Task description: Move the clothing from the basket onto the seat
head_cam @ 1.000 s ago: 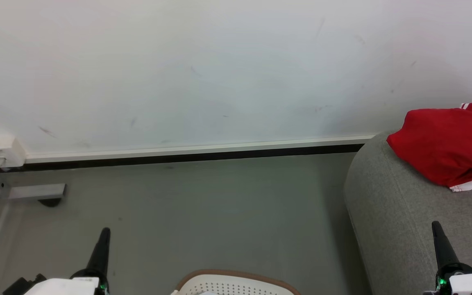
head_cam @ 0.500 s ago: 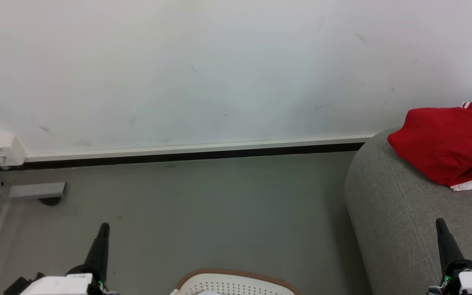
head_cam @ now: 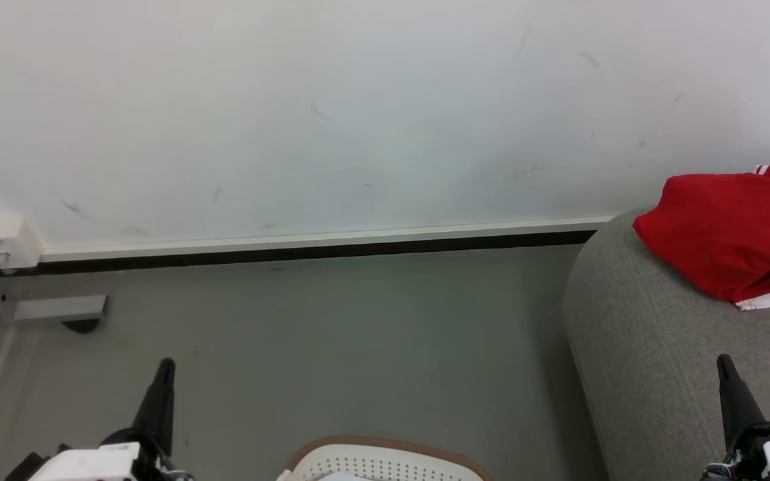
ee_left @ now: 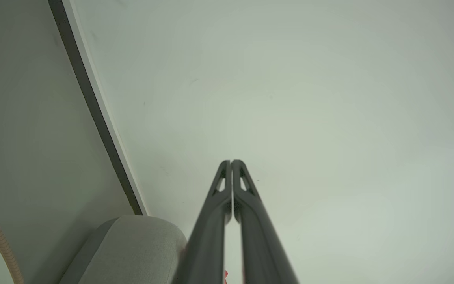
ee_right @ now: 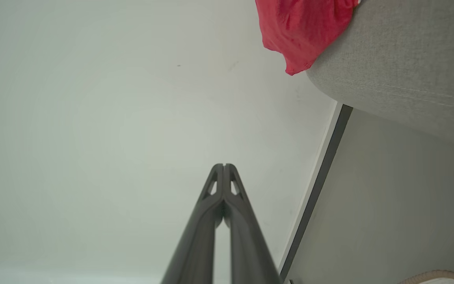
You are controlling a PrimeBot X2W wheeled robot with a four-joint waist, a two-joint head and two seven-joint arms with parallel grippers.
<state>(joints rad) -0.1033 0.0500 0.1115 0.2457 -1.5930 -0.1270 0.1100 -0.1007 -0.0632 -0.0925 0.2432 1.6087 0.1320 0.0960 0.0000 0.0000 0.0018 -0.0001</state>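
The red clothing (head_cam: 732, 237) lies bunched on the far end of the grey seat (head_cam: 652, 347) at the right, white hem showing at its near edge. In the right wrist view the clothing (ee_right: 302, 31) drapes over the seat (ee_right: 404, 67). The white basket (head_cam: 385, 464) with its brown rim peeks in at the bottom centre. My left gripper (head_cam: 166, 366) points up at the lower left, shut and empty, its tips (ee_left: 231, 162) pressed together. My right gripper (head_cam: 724, 361) rises at the lower right over the seat, also shut with nothing held, tips (ee_right: 224, 165) touching.
A white wall with a dark baseboard (head_cam: 305, 252) runs across the back. A white outlet box (head_cam: 3, 244) and a metal bracket (head_cam: 57, 308) sit at the left corner. Grey floor (head_cam: 331, 347) spreads between the basket and the wall.
Both grippers have drifted slightly outward: the left tip a little left and up, the right tip a little right. The clothing stays put on the seat.
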